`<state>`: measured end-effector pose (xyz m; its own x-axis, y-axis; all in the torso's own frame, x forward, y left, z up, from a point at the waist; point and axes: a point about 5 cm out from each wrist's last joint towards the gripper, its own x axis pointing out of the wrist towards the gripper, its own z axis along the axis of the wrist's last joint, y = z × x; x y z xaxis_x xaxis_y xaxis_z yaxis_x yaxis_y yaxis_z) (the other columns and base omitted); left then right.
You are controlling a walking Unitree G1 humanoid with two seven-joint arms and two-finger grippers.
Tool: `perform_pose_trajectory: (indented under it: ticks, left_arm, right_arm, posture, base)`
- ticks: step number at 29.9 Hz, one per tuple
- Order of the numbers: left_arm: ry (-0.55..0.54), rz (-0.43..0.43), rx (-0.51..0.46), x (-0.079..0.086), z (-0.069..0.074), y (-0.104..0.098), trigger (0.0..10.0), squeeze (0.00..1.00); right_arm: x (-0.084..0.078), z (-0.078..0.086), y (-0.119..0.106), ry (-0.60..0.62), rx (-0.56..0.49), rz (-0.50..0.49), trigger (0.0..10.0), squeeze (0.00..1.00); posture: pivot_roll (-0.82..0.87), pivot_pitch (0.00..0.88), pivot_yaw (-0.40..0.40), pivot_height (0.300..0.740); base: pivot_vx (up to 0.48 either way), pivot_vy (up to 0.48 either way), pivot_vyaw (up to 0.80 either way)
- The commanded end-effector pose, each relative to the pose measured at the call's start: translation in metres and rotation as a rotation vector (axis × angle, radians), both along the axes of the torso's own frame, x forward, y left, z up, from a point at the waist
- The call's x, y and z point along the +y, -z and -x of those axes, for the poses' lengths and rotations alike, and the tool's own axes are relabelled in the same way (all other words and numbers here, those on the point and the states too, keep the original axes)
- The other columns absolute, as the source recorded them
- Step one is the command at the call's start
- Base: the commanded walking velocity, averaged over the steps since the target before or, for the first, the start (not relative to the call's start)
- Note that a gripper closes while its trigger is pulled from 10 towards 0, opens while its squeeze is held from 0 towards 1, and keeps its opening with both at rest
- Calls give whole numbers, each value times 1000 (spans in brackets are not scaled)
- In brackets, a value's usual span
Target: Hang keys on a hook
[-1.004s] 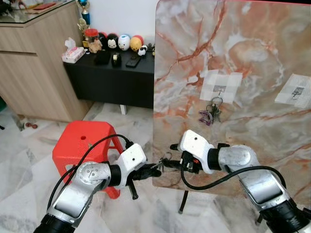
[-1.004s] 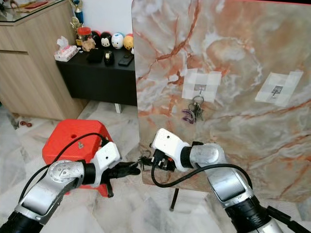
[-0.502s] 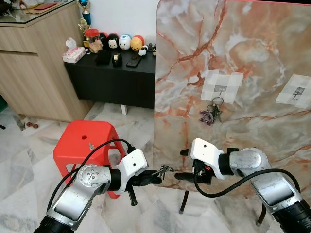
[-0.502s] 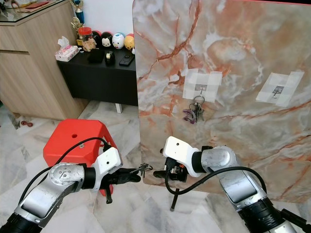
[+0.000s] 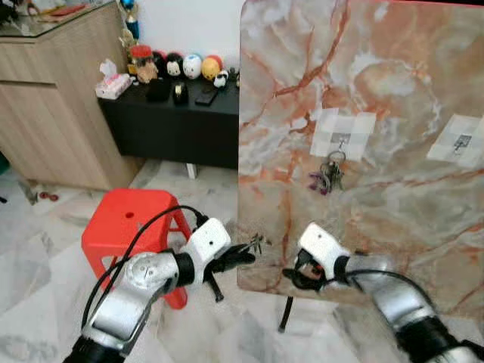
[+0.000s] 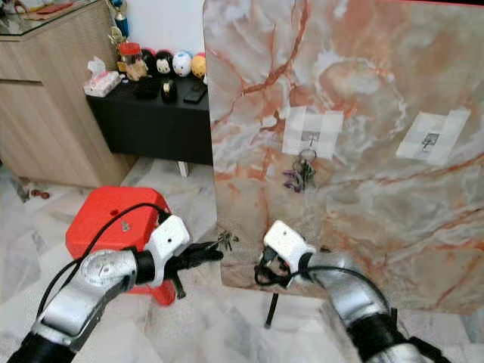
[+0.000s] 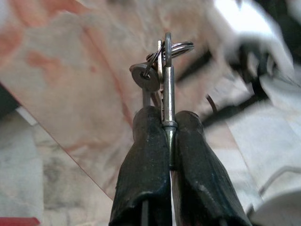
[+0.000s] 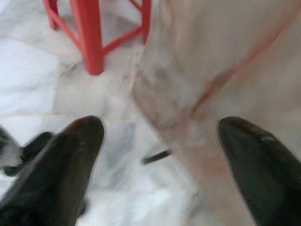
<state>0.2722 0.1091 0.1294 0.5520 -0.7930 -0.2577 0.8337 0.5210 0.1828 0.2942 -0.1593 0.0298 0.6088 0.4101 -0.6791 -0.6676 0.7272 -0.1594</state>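
My left tool (image 5: 240, 255) is clenched on a small bunch of silver metal keys on a split ring (image 5: 256, 243). In the left wrist view the two black fingers (image 7: 146, 155) press together on a thin round metal rod, and the ring and a round washer-like piece stand above the fingertips. The bunch is held just beside the lower left edge of the upright orange-veined marble-pattern board (image 5: 393, 98), low down and well apart from the hooks.

My right tool (image 5: 290, 277) is released. In the right wrist view its two black fingers (image 8: 70, 155) stand wide apart with nothing between them. It hangs in front of the lower edge of the board, near the left tool. This arm is blurred in both eye views, so its outline is hard to make out.

Two small metal hooks are fixed to the board under white tape patches. The nearer hook (image 5: 342, 139) carries a second bunch of keys with a purple tag (image 5: 326, 176). The farther hook (image 5: 462, 141) is bare, and its tape patch is cut off by the picture edge.

A red plastic stool (image 5: 128, 219) stands on the pale marble floor (image 5: 38, 249) behind my left arm. A black low table (image 5: 174, 121) carries round figurines.
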Motion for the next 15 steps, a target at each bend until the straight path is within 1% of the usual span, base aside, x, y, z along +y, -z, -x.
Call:
perform_pose_trajectory:
  ticks: [1, 2, 3, 4, 5, 7, 8, 9, 10, 11, 13, 14, 15]
  left_arm:
    - [-55, 9, -66, 0, -6, -7, 0, 0]
    - [-81, 25, -80, -1, -8, -9, 2392, 0]
    - [-114, 50, -97, -2, -10, -11, 10000, 0]
    - [-114, 50, -97, -2, -10, -11, 10000, 0]
    - [-163, 75, -109, 1, -12, -12, 10000, 0]
    - [-207, 95, -110, 4, -13, -11, 10000, 0]
    - [-241, 107, -112, 7, -13, -10, 10000, 0]
    - [-241, 107, -112, 7, -13, -10, 10000, 0]
    - [-266, 113, -114, 9, -13, -10, 10000, 0]
    - [-338, 125, -120, 16, -11, -7, 10000, 0]
    - [-401, 136, -120, 23, -9, -4, 10000, 0]
    - [-462, 134, -124, 30, -6, 0, 10000, 0]
    - [-493, 133, -121, 34, -4, 3, 10000, 0]
  right_arm:
    - [-10, 8, 20, 140, 33, -7, 10000, 0]
    - [-12, 15, 32, 209, 57, -13, 10000, 0]
    - [-15, 27, 49, 310, 93, -20, 10000, 0]
    - [-15, 27, 49, 310, 93, -20, 10000, 0]
    - [-18, 41, 64, 408, 122, -39, 10000, 0]
    - [-20, 54, 77, 491, 168, -52, 10000, 0]
    - [-23, 65, 86, 550, 202, -40, 10000, 0]
    - [-23, 65, 86, 550, 202, -40, 10000, 0]
    - [-24, 72, 90, 585, 224, -38, 10000, 0]
    - [-25, 87, 101, 650, 277, -55, 10000, 0]
    - [-24, 98, 107, 692, 307, -74, 10000, 0]
    - [-23, 106, 112, 729, 335, -101, 10000, 0]
    - [-23, 110, 114, 750, 347, -107, 10000, 0]
  posture:
    - [157, 50, -41, 740]
    - [158, 49, -41, 740]
    - [156, 45, -44, 740]
    - [156, 45, -44, 740]
    - [156, 44, -43, 740]
    - [151, 37, -43, 740]
    - [151, 27, -43, 740]
    - [151, 27, -43, 740]
    - [151, 27, -43, 740]
    - [157, 17, -43, 740]
    - [159, 11, -44, 740]
    - [159, 8, -45, 740]
    - [157, 2, -49, 740]
  base:
    - [0, 0, 0]
    - [0, 0, 0]
    - [0, 0, 0]
    - [0, 0, 0]
    - [0, 0, 0]
    - [0, 0, 0]
    - [0, 0, 0]
    - [0, 0, 0]
    - [0, 0, 0]
    - [0, 0, 0]
    - [0, 0, 0]
    - [0, 0, 0]
    - [0, 0, 0]
